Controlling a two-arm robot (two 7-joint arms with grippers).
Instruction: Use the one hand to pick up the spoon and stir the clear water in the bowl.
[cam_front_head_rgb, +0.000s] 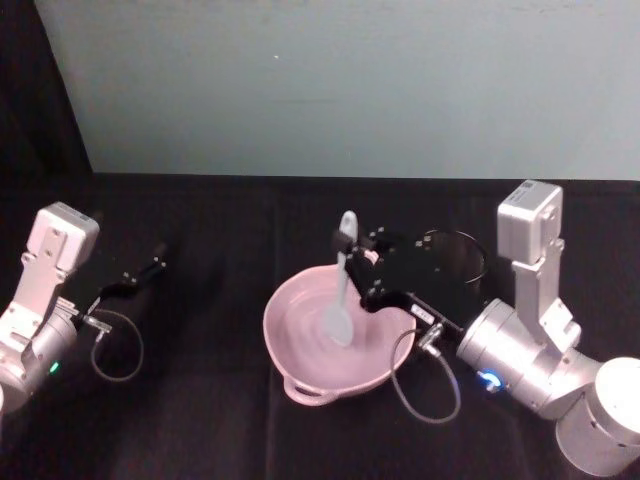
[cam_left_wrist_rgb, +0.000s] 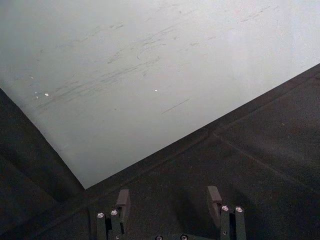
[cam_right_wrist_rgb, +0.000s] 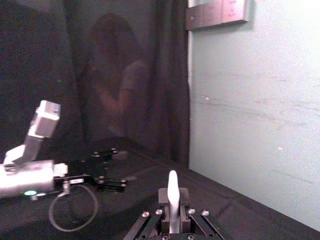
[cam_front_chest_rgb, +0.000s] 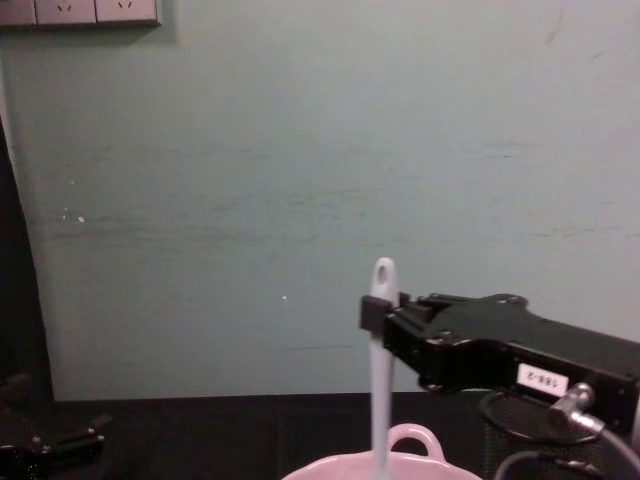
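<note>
Nearest the head camera, at the lower right, is the silver wrist (cam_front_head_rgb: 510, 365) of the right arm, with a cable (cam_front_head_rgb: 425, 390) looping from it onto the black table (cam_front_head_rgb: 200, 420). At the far left, the left arm (cam_front_head_rgb: 40, 300) rests low over the table, well apart from the bowl. Its left gripper (cam_front_head_rgb: 150, 265) points toward the back wall; in the left wrist view its fingers (cam_left_wrist_rgb: 122, 197) stand apart with nothing between them. At the centre sits the pale pink bowl (cam_front_head_rgb: 275, 330), holding clear water, with its small looped handle (cam_front_head_rgb: 305, 395) on the near rim. The white spoon (cam_front_head_rgb: 343, 290) stands nearly upright in the bowl, its broad head down in the water and its holed handle end uppermost. The right gripper (cam_front_head_rgb: 362, 255), black and boxy, reaches in from the right above the bowl's far rim and is clamped on the upper part of the spoon's handle, just below the hole; the chest view shows this grip from the side. To the right, just behind the gripper's body, stands a black wire-mesh cup (cam_front_head_rgb: 455, 260). A pale teal wall (cam_front_head_rgb: 350, 80) fills the background
</note>
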